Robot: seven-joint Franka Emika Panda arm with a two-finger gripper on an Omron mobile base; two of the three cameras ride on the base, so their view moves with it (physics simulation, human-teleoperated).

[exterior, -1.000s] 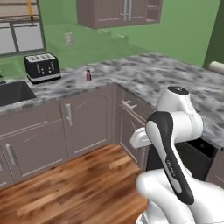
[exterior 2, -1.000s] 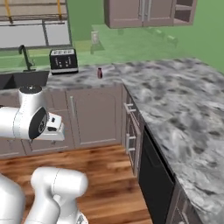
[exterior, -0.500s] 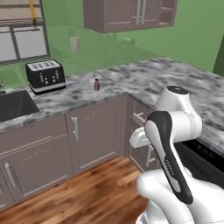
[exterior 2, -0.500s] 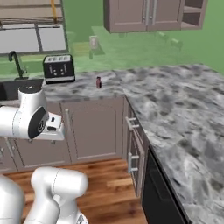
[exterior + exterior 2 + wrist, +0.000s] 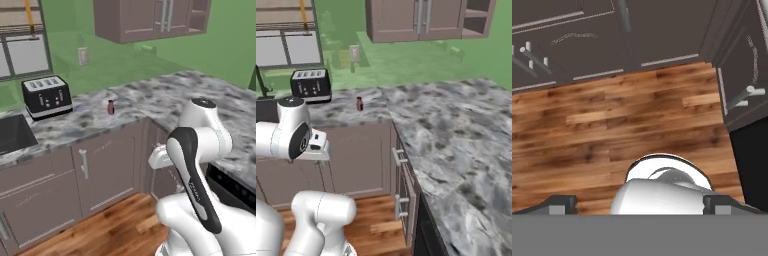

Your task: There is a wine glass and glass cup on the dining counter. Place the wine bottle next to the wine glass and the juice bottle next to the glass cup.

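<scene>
The juice bottle (image 5: 110,107) stands upright on the marbled worktop (image 5: 150,97) near the inner corner, just right of the toaster (image 5: 46,96). The pincer (image 5: 640,204) is folded low before the cabinets, pointing at the wood floor (image 5: 612,130), fingertips wide apart and empty. The bottle lies up and forward-left of it, well apart.

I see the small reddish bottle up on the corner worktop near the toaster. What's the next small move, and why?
Probably drive the base a bit closer to the corner. The juice bottle stands upright on the marbled worktop, right of the toaster, well beyond the arm. The gripper points down at the wooden floor with nothing between its widely spread fingertips, so reaching seems premature.
</scene>
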